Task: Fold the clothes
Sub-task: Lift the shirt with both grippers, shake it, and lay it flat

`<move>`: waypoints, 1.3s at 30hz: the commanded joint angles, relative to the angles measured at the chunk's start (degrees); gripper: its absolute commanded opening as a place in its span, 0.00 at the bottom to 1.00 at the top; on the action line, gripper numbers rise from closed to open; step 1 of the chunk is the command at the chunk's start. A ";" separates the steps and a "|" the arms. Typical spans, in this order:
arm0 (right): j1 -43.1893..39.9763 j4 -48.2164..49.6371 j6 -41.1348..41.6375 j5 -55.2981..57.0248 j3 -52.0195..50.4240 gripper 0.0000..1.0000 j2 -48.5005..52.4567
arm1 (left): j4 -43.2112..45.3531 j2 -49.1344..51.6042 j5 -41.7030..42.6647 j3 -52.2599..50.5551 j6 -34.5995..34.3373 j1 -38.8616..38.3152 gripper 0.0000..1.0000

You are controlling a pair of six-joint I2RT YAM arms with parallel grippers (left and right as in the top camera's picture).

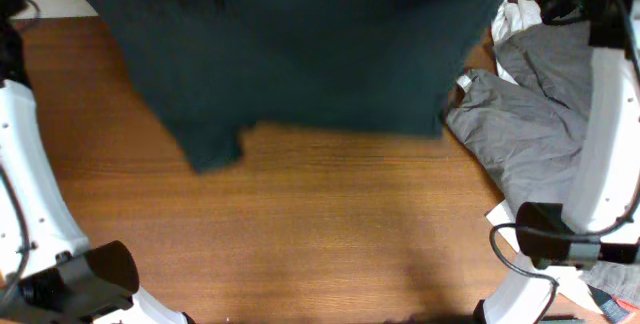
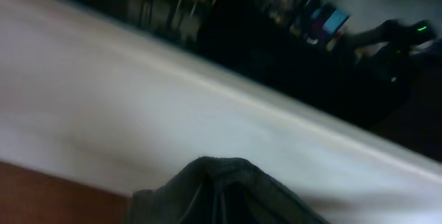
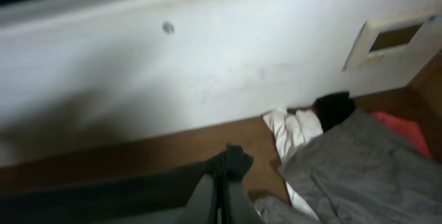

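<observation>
Left and right jaws each clamp tight on the black T-shirt [image 1: 300,54].

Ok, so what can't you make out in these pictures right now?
Overhead: the T-shirt is blurred and cut off by the top edge; no print can be made out.
Left wrist: motion blur; bunched T-shirt fabric hides the left gripper's fingers.
Right wrist: the grey garment covers most of a red thing; unidentifiable.

The T-shirt [image 1: 300,54] is matt dark cloth; the surface [image 1: 320,224] smooth wood grain; the grey garments [image 1: 530,134] creased matt cloth.
</observation>
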 commanded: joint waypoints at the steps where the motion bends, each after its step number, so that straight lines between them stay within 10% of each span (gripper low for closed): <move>1: -0.09 -0.70 1.09 2.97 2.54 0.04 -4.72 | -3.91 -1.97 0.26 9.68 2.21 2.12 0.00; 13: 0.00 -28.06 -1.70 0.33 -6.01 0.04 0.39 | -54.12 3.43 -0.35 6.08 12.55 0.35 0.00; 27: 1.09 -26.32 -3.87 -3.06 -42.69 0.04 0.11 | -57.18 6.60 -4.63 -25.53 18.84 -0.33 0.00; 39: 1.09 -20.44 -3.89 -2.60 -62.10 0.04 -6.14 | -58.38 4.02 -14.93 -28.09 10.88 8.17 0.00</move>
